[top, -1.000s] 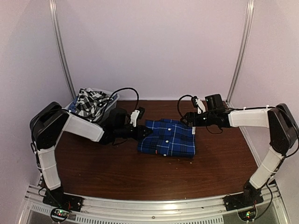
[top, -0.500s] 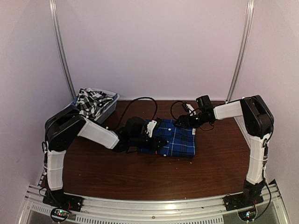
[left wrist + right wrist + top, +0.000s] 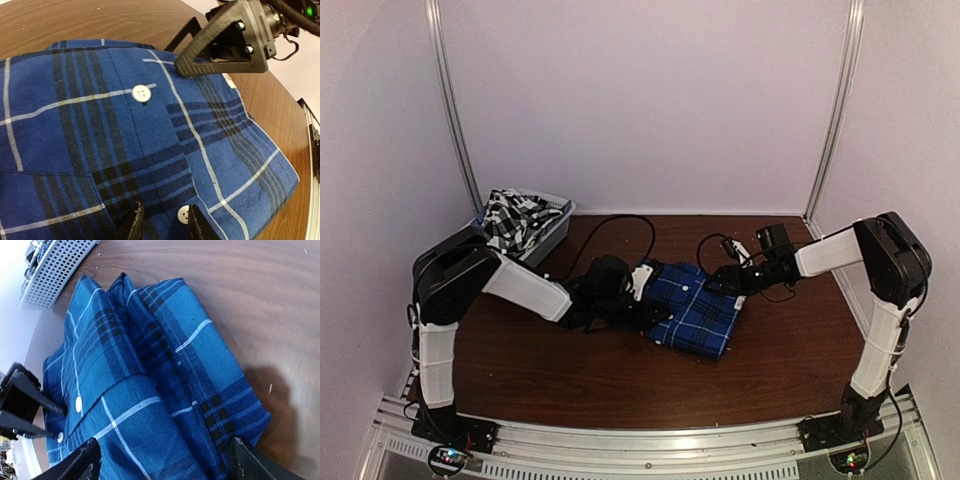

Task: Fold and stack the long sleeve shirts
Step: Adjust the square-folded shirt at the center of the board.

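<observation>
Left tool [image 3: 161,224] is on the blue shirt [image 3: 698,312] beside a button, well inside its edge; right tool [image 3: 162,462] hangs open near two o'clock.

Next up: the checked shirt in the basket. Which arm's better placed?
Probably left. The basket with the checked shirt sits far-left, beside that arm; the right gripper is beyond the blue shirt.

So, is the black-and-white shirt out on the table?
No, the black-and-white shirt lies bunched in the white basket at the far left corner.
</observation>
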